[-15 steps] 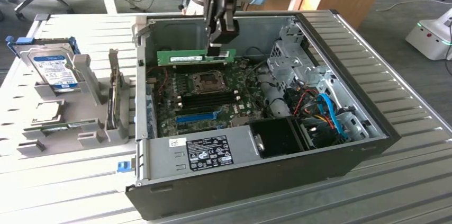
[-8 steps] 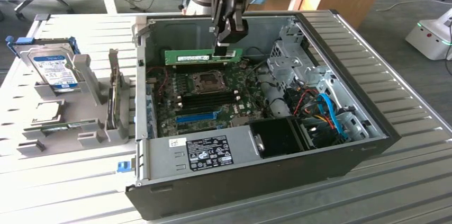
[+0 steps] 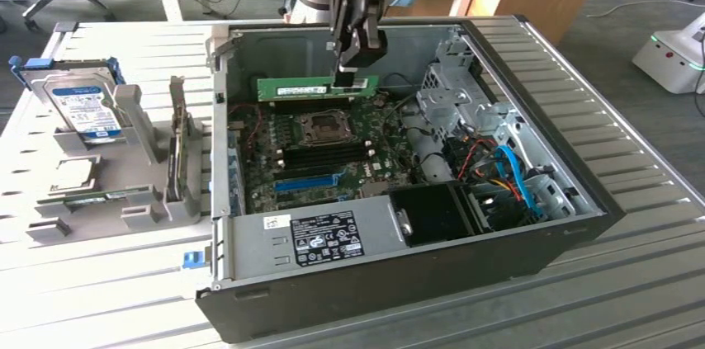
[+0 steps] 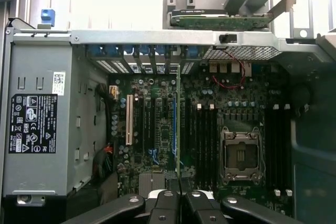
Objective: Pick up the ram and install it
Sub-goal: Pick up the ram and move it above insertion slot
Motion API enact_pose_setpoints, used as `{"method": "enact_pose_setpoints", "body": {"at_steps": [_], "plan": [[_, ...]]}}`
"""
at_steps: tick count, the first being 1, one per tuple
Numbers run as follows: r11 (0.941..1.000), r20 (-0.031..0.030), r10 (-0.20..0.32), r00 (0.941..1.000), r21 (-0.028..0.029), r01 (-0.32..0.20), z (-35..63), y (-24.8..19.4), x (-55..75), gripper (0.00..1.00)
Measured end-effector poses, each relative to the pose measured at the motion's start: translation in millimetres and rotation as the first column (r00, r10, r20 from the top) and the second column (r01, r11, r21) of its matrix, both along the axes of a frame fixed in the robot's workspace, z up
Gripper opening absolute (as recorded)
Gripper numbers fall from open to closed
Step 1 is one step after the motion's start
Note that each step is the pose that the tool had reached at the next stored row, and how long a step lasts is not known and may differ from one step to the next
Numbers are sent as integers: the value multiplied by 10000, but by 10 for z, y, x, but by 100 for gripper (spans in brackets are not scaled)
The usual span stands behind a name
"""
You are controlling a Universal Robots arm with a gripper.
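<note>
Above the slatted table (image 3: 628,283), jaws pinch the ram (image 3: 297,87) (edge-on from the wrist).

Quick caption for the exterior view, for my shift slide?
Gripper, shut on the ram, holds it on edge over the motherboard inside the open computer case.

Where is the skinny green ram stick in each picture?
Exterior view: the ram hangs side-on from the claw, over the open computer case.
Wrist view: the ram shows edge-on, a thin green strip reaching out from the claw.
Shared landmark: the square CPU socket, close to the ram in both.
</note>
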State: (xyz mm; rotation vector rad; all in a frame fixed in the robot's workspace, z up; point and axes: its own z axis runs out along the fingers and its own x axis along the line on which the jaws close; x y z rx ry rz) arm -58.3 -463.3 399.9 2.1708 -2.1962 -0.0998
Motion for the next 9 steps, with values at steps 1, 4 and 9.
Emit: {"method": "enact_pose_setpoints", "body": {"at_steps": [1,4,9], "plan": [[10000,10,3,10000,5,-3,1,0,0,12],[10000,50,23,10000,34,-23,1,0,0,12],[9999,134,71,9999,74,-72,0,0,0,12]]}}
